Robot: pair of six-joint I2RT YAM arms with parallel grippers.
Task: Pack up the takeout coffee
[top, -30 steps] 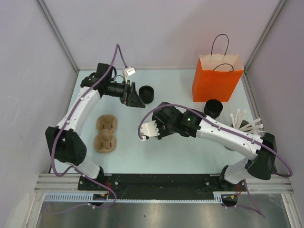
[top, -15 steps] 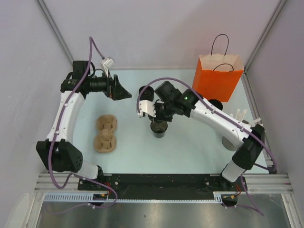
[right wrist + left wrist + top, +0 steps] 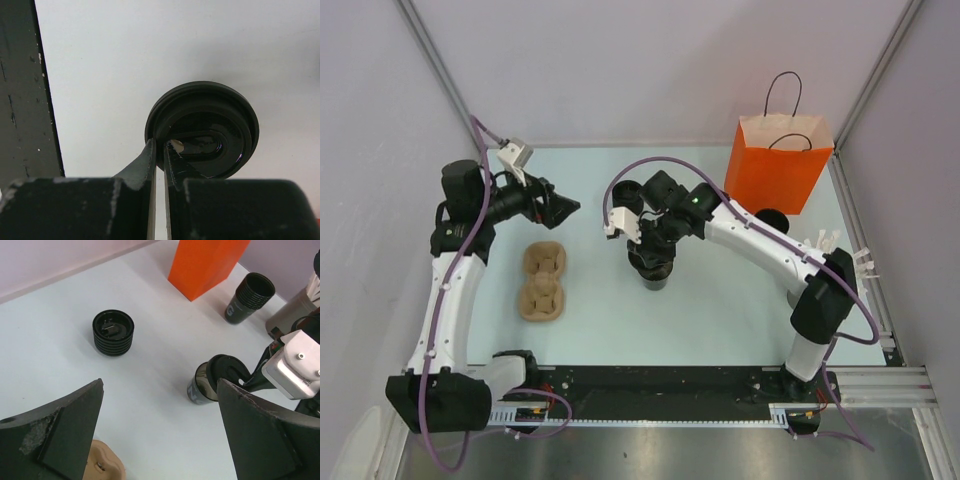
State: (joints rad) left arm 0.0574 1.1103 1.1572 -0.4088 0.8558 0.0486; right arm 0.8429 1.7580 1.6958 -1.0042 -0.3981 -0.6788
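Observation:
A small black coffee cup [image 3: 656, 275] stands near the table's middle, and also shows in the left wrist view [image 3: 199, 389]. My right gripper [image 3: 652, 247] is just above it. It is shut on the rim of a round black lid [image 3: 202, 130], which it holds tilted at the cup's mouth [image 3: 227, 372]. In the right wrist view the gripper [image 3: 160, 150] pinches the lid's near left edge, and the lid hides the cup. My left gripper [image 3: 558, 208] is wide open and empty at the far left, above the brown pulp tray [image 3: 542, 282]; its own view [image 3: 160, 440] looks towards the cup.
A stack of black lids [image 3: 624, 190] [image 3: 113, 332] sits behind the cup. An orange paper bag [image 3: 776, 165] stands at the back right, with a stack of black cups [image 3: 772, 222] [image 3: 249, 304] in front of it. A grey tub [image 3: 292, 315] with white sticks [image 3: 825, 245] is at the right.
My right gripper moved a little and turned, and still holds a lid over the cup. My left arm drew back to the left.

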